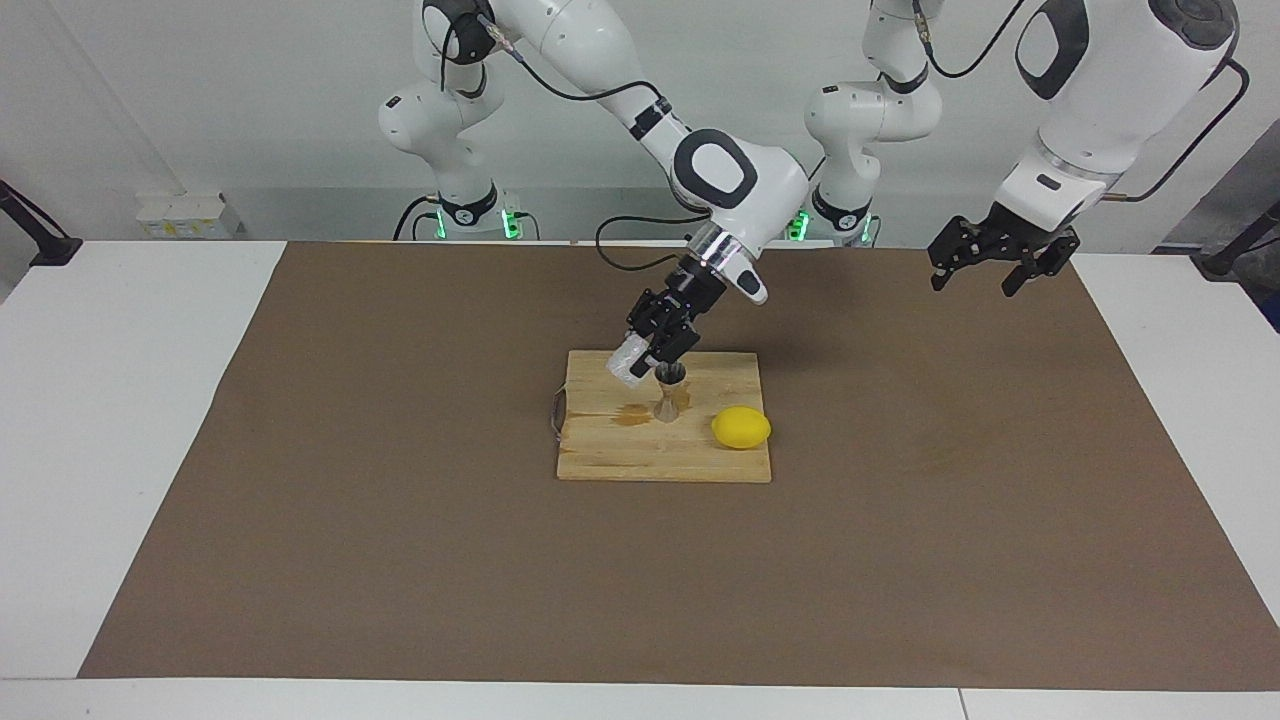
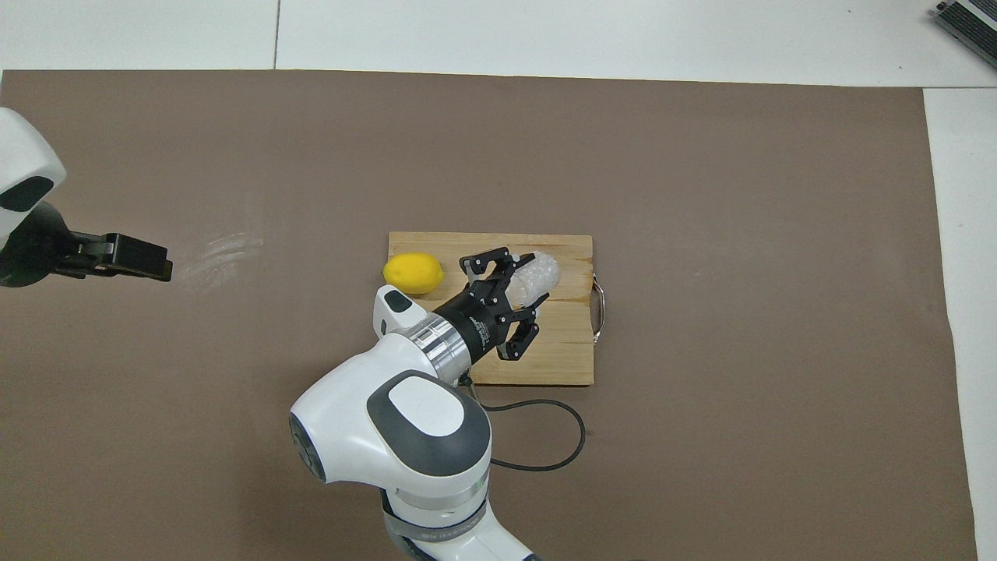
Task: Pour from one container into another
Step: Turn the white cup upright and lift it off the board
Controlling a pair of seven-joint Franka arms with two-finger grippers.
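One crinkled clear glass cup (image 1: 629, 362) tilted over hourglass steel jigger (image 1: 670, 391).

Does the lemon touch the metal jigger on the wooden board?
Apart. In the facing view, bare wood shows between the lemon and the jigger; both stand on the board.

You find no text, label, brand, number or sign here that you can read. Small pale lettering sits on the black collar of the right tool (image 2: 520, 294) near the overhead view's middle, but you cannot make it out.
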